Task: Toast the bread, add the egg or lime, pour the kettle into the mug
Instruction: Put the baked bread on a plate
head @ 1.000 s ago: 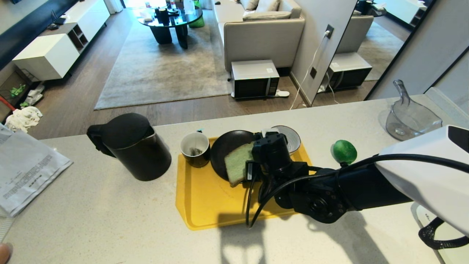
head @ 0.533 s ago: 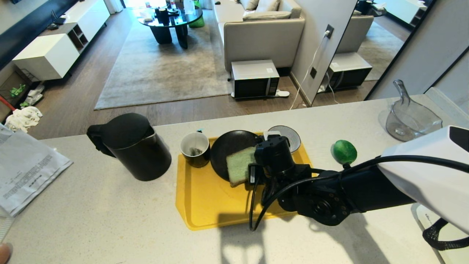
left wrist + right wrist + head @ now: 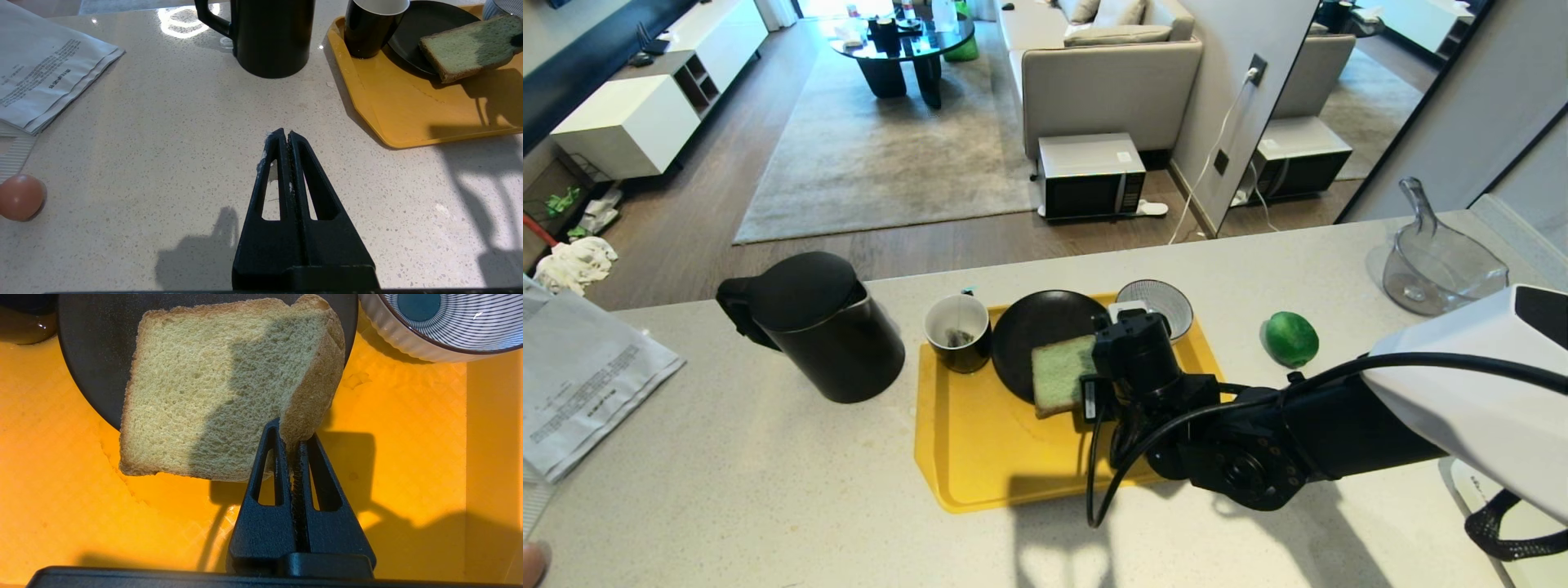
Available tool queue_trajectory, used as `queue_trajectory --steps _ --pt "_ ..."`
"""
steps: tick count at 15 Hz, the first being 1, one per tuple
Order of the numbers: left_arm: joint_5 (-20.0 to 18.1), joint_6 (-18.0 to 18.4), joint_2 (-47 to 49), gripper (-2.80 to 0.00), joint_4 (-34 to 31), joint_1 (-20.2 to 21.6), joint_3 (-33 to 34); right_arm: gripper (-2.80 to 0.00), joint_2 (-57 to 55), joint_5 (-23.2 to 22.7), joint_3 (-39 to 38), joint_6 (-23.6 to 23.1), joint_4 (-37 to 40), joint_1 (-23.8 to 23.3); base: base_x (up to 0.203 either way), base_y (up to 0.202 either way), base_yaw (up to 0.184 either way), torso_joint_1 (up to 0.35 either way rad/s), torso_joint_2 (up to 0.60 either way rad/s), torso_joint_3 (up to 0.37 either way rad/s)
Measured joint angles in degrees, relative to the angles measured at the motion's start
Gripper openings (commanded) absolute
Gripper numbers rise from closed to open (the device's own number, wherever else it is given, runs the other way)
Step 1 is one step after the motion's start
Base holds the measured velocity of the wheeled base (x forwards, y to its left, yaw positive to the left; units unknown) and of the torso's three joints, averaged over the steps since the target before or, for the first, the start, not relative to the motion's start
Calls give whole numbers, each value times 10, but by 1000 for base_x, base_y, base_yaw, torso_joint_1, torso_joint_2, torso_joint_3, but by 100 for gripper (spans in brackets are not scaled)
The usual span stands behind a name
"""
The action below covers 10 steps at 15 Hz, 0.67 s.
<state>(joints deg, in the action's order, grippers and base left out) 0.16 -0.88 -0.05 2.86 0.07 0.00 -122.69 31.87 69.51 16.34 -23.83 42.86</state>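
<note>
The bread (image 3: 212, 388) is pinched at one crusty corner by the right hand (image 3: 291, 437), whose two fingers are clamped narrowly on it. In the head view the slice (image 3: 1060, 374) hangs tilted over the near edge of the black plate (image 3: 1029, 327), partly above the yellow tray (image 3: 980, 457). The wrist view suggests it is clear of the plate, though contact at its far edge cannot be ruled out.

On the same tray the mug (image 3: 958, 331) stands just beside the plate, with something small and dark in its bottom, and the striped bowl (image 3: 1160, 300) sits at the far corner, close behind the hand. The kettle (image 3: 817, 327) stands on the bench (image 3: 727, 474) just off the tray, on the robot's left. The lime (image 3: 1290, 338) lies on the bench to the right of the tray. An egg (image 3: 20, 197) rests near the robot's left edge of the bench, beside some folded papers (image 3: 45, 69).

The left hand (image 3: 285, 141) hovers high over bare bench with its fingers pressed together, holding nothing.

The step in hand looks like the toasting one: the slice is gripped for carrying. No toaster shows in any view, so the next move calls for finding it while keeping the thin corner grip from tearing or slipping.
</note>
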Motion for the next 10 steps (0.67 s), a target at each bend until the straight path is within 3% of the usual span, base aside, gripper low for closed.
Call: queue_trajectory --steps 1,2,10 --pt "0 0 0 -280 0 0 0 -280 0 0 0 -2 0 0 0 0 0 0 0 0" --pt "0 0 0 -280 0 0 0 0 -1 0 0 -5 0 0 0 0 0 0 0 0" --pt "0 0 0 -280 0 0 0 0 -1 0 4 -20 -1 1 0 0 0 0 0 0"
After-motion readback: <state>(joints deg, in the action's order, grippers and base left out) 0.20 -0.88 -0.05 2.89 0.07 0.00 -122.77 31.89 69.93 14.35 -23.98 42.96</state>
